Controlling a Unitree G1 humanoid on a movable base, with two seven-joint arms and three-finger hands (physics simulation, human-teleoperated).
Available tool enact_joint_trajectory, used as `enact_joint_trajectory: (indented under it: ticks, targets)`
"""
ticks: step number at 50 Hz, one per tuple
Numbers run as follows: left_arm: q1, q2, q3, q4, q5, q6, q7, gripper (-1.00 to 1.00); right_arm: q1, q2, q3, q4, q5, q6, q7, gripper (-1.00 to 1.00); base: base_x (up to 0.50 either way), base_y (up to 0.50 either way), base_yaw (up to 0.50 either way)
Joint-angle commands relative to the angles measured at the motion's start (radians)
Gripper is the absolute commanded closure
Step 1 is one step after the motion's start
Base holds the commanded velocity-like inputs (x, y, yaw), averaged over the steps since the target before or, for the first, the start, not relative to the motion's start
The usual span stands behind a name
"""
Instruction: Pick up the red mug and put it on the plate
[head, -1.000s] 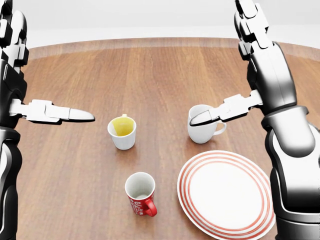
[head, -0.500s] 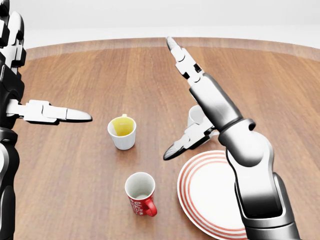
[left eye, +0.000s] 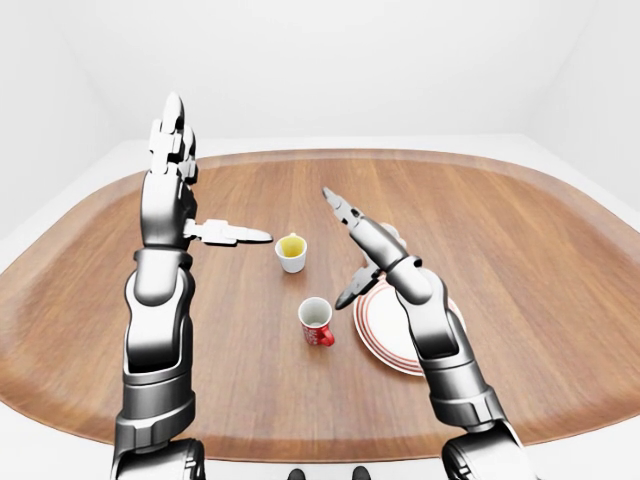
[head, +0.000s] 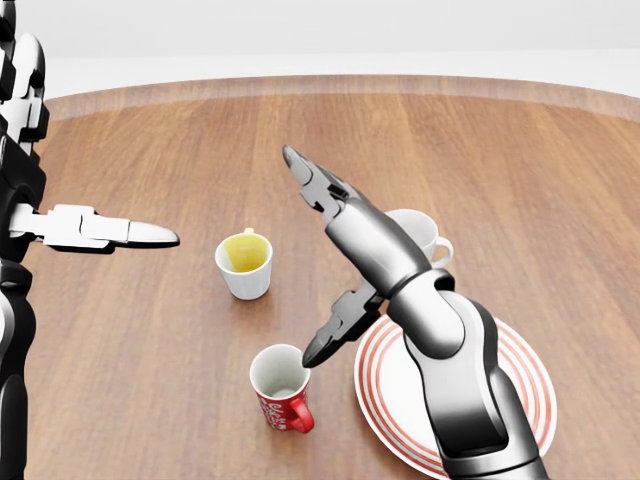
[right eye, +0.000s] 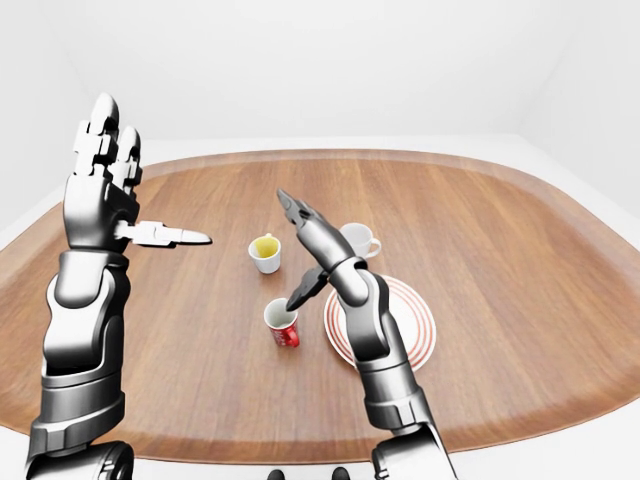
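Nearest on the wooden counter (head: 140, 400) stands the red mug (head: 281, 388), upright, its mouth open and showing a pale inside, its handle turned toward the near right. Just to its right lies the plate (head: 520, 385), white with red rings round the rim; mug and plate are close but apart, and the plate carries nothing, though the right forearm crosses above its left part.

The right hand (head: 318, 262) hangs over the counter just beyond the mug, its fingers spread wide and holding nothing. One dark finger (head: 335, 330) points down and to the left, its tip close above the far right of the mug's rim; whether it touches the mug I cannot tell. The other fingers (head: 312, 183) stretch away toward the far left, well above the wood.

A little farther out, left of that hand, a white cup with a yellow inside (head: 245, 263) stands upright. To the right, partly hidden behind the right arm, is a plain white cup (head: 418, 232) with its handle to the right.

At the far left the left hand (left eye: 187, 196) is raised high off the counter, released and empty, fingers upright and one finger (left eye: 235, 235) held out level toward the right.
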Motion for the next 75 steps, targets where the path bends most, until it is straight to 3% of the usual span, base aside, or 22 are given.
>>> enact_joint_trajectory:
  ticks: [1, 37, 59, 75]
  targets:
    - [0.005, 0.001, 0.001, 0.008, -0.003, 0.000, 0.001, -1.00, 0.023, 0.029, 0.021, 0.051, -0.045, 0.000, 0.000, -1.00, 0.00, 0.00, 0.00]
    - [0.015, -0.003, 0.004, 0.025, -0.012, 0.000, 0.004, -1.00, 0.070, 0.080, 0.075, 0.188, -0.146, 0.000, -0.007, -1.00, 0.00, 0.00, 0.00]
    - [0.012, 0.004, 0.007, 0.017, -0.017, 0.000, 0.007, -1.00, -0.006, 0.068, 0.044, 0.432, -0.129, 0.000, -0.080, -1.00, 0.00, 0.00, 0.00]
    - [0.000, 0.010, 0.010, 0.014, -0.018, 0.000, 0.003, -1.00, -0.041, 0.090, 0.067, 0.529, -0.171, 0.000, -0.093, -1.00, 0.00, 0.00, 0.00]
